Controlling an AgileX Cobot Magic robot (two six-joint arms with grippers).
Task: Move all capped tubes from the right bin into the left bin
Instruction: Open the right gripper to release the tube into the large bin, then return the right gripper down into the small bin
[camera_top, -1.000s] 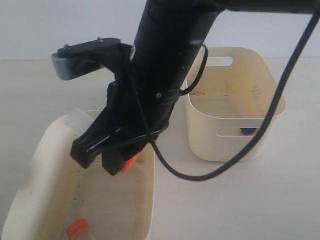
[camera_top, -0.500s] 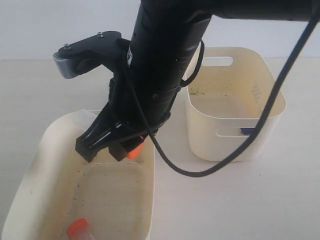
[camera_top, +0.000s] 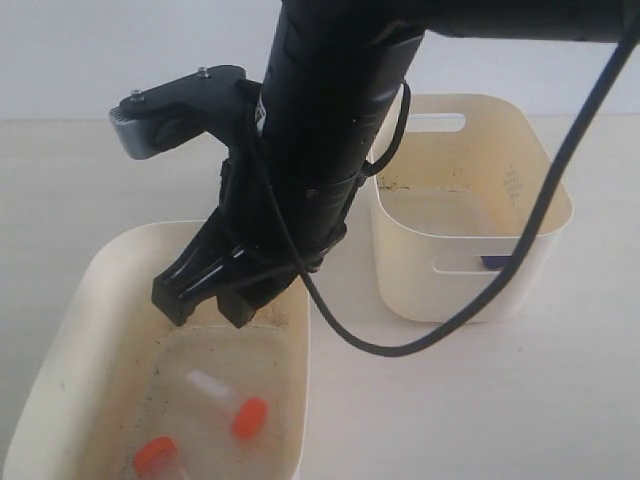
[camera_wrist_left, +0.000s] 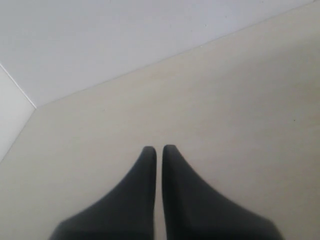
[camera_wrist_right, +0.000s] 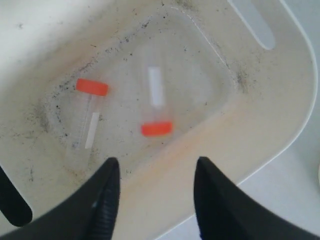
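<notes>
My right gripper (camera_top: 205, 310) reaches across and hangs open over the far end of the left bin (camera_top: 95, 270), nothing between its fingers. Below it, an orange-capped tube (camera_top: 248, 417) lies on the speckled floor, blurred in the right wrist view (camera_wrist_right: 156, 127). A second orange-capped tube (camera_top: 157, 457) lies near it, also seen in the wrist view (camera_wrist_right: 91, 87). Through the handle cutout of the right bin (camera_top: 470, 235) a dark blue cap (camera_top: 497, 262) shows. My left gripper (camera_wrist_left: 159, 148) is shut and empty over bare table, outside the exterior view.
The black right arm and its looping cable (camera_top: 350, 335) hang between the two bins and hide part of the right bin's left wall. Pale tabletop (camera_top: 480, 400) spreads in front of the right bin.
The right gripper's jaws spread apart and let go of the orange-capped tube, which dropped onto the left bin's floor beside the other orange-capped tube.
</notes>
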